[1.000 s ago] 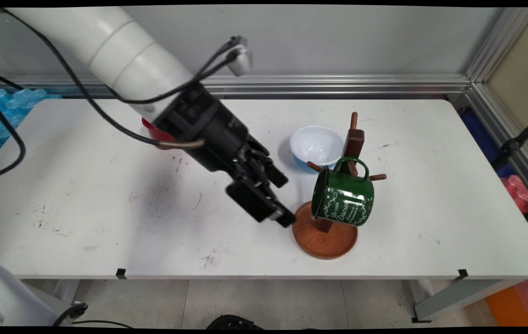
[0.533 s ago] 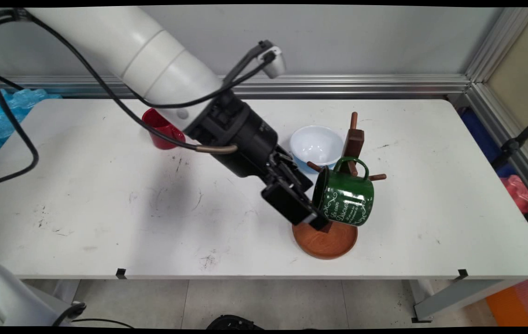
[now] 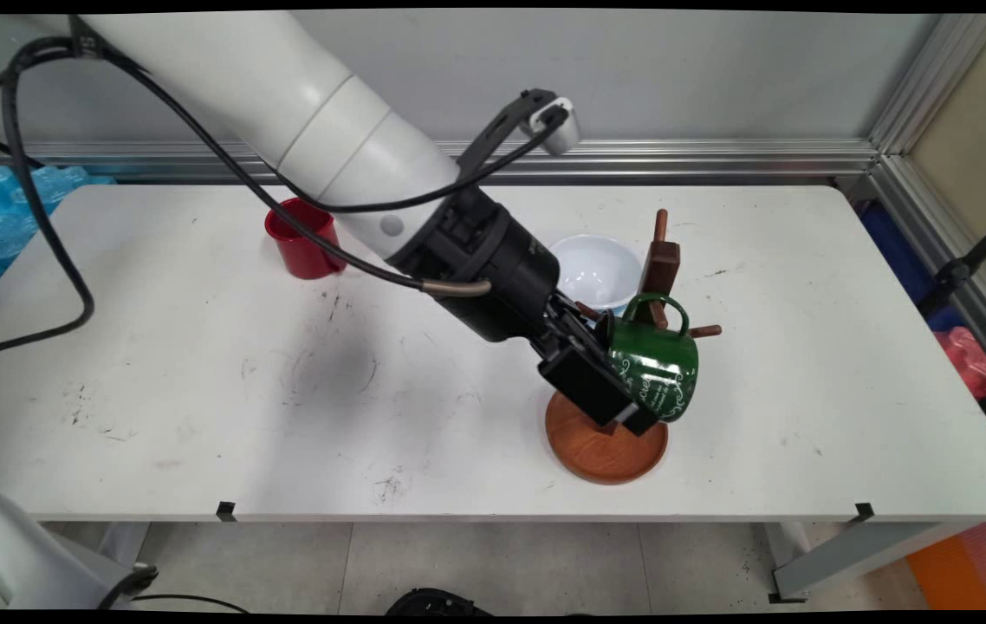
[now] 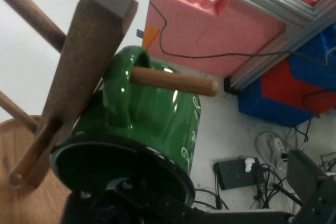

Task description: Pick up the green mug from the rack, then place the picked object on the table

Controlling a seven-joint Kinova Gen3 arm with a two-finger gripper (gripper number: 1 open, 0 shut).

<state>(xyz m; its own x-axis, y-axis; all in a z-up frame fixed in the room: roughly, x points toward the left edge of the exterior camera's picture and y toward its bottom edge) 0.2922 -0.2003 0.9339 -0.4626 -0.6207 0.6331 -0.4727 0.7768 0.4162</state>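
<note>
As it straddled the rim | end effector gaped wide around green mug | mug hung on wooden rack.

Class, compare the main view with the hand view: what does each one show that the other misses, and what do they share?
Only the main view shows the red cup and the white bowl.

The hand view shows more of the pink foam blocks and cables on the floor.

Both show the green mug hanging by its handle on the wooden mug stand, with the gripper at its rim.
</note>
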